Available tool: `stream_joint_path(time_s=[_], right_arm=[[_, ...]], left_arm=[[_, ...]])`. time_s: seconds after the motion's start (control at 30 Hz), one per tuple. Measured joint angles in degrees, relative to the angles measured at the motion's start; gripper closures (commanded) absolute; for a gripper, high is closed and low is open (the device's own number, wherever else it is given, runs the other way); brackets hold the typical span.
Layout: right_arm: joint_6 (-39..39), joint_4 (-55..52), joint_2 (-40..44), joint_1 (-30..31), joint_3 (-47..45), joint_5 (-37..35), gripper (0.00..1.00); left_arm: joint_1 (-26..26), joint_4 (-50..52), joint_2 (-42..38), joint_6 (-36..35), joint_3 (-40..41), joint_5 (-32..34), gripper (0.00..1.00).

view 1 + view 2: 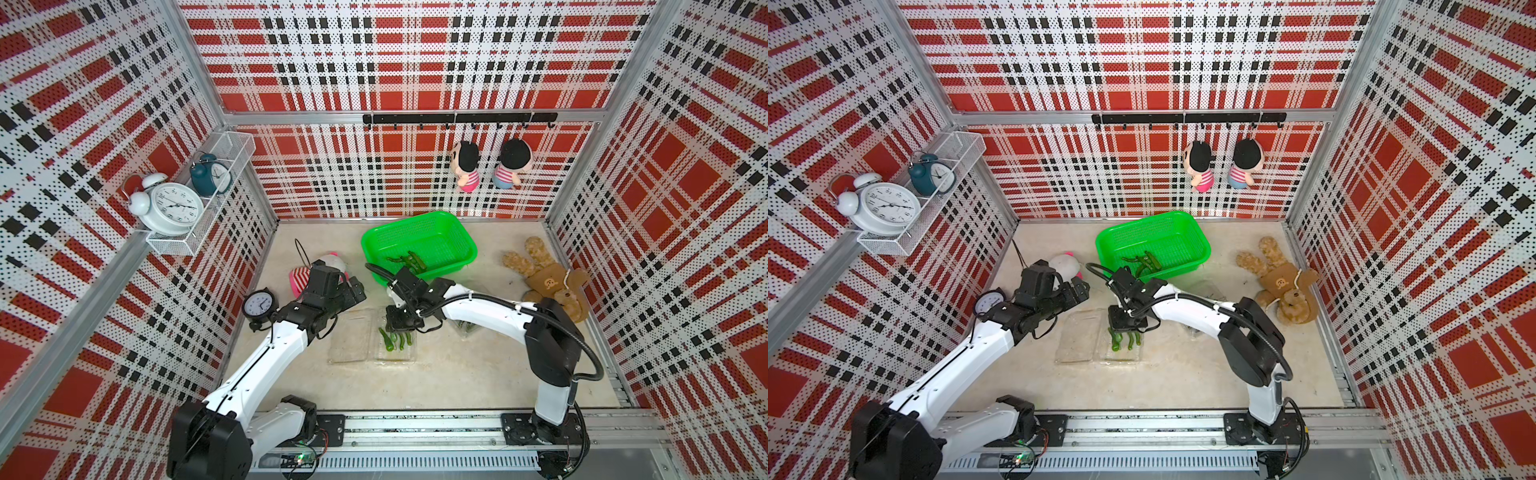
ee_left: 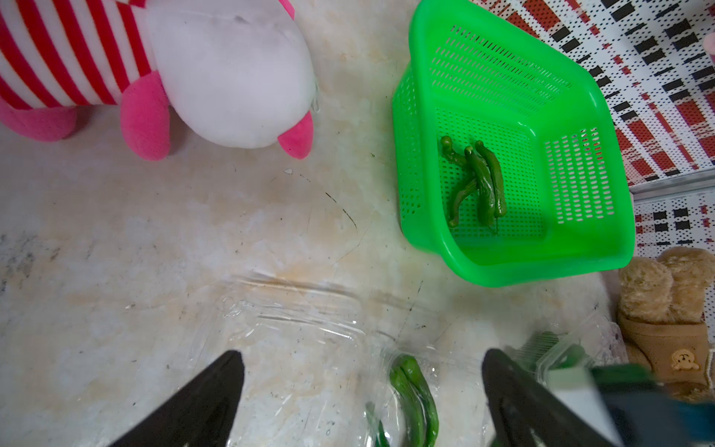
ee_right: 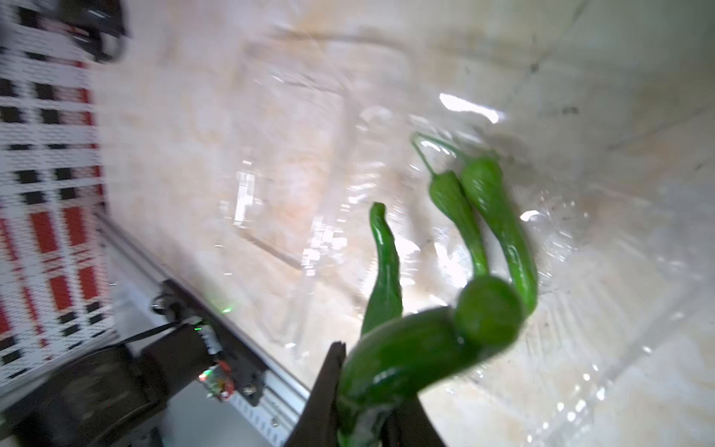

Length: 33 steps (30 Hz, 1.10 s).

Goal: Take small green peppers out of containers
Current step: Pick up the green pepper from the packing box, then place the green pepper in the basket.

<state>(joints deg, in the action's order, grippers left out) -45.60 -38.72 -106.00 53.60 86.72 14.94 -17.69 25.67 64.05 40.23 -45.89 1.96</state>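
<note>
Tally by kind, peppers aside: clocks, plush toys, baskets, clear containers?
Clocks: 3
Plush toys: 4
Green basket: 1
Clear containers: 2
Total: 10

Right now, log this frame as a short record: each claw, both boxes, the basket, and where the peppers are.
left claw: open, empty, near the open box's lid
right claw: shut on pepper, over the open box
open box: lid folded flat on the table
loose peppers: three, lying in the open box
second box: partly hidden by the right arm, something green inside
basket: behind the boxes
moved peppers: a few, in the basket
status: unfinished
</note>
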Motion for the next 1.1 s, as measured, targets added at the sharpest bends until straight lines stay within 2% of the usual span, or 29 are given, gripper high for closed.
stream_joint_path(time_s=[0.17,0.3,0.53,0.7,0.87,0.9,0.97,1.03,1.1], right_arm=[[3.0,-3.3,2.2,-2.3,15.1,-1.7,0.80],[7.1,-4.1,-0.8,-9.4,26.0,-3.3,0.80],[11.6,-2.8,-20.2,-22.7,42.8,-4.7,0.81],[12.4,-2.3,-29.2,-25.6,42.5,-4.3,0.81],[12.8,-1.2,-30.3,-25.7,35.8,-4.2,0.81],[12.9,-0.6,-30.3,-25.7,34.6,-4.2,0.79],[12.8,0.2,-30.3,-25.7,32.6,-4.2,0.67],[12.7,0.9,-30.3,-25.7,31.0,-4.2,0.49],[13.3,0.9,-30.3,-25.7,30.4,-4.7,0.37]], left_arm=[[0.0,-1.0,1.5,0.2,0.0,0.0,0.02],[0.0,-1.6,3.0,0.2,-0.1,-0.1,0.02],[-0.1,-2.1,3.8,0.3,-0.2,-0.2,0.02],[-0.1,-2.1,2.9,1.0,-0.2,-0.1,0.02],[-0.1,-2.1,0.9,1.6,-0.2,0.0,0.02],[-0.1,-2.1,0.7,1.7,-0.2,0.0,0.02],[-0.1,-2.1,0.4,1.8,-0.2,0.0,0.02],[-0.1,-2.0,0.4,1.8,-0.2,0.0,0.02],[-0.1,-2.0,0.4,1.8,-0.2,0.0,0.02]])
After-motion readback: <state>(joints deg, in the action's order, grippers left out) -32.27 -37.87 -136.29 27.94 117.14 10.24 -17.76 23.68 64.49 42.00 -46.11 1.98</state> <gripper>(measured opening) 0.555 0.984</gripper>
